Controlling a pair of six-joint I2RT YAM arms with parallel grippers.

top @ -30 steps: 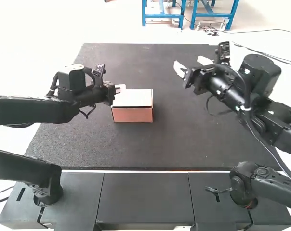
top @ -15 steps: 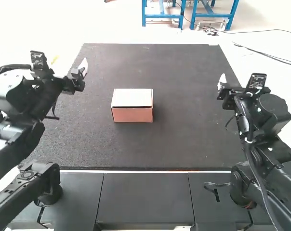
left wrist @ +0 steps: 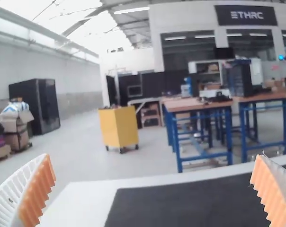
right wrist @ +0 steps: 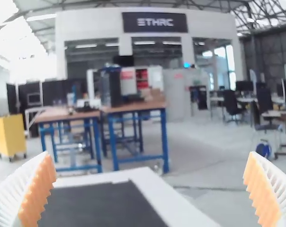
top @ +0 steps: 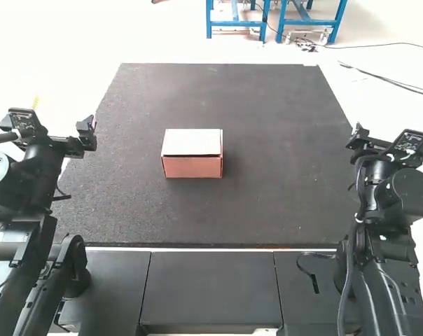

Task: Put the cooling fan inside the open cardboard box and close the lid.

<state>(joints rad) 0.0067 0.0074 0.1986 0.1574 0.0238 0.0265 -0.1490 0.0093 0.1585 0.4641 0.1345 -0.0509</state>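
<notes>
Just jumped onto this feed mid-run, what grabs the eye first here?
A small cardboard box with its lid shut sits near the middle of the black mat. The left end effector and right end effector hang open at the mat's left and right edges, well apart from the box.

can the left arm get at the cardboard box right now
Probably yes: the left end effector sits open by the left edge of the mat, and nothing stands on the mat between it and the cardboard box.
</notes>
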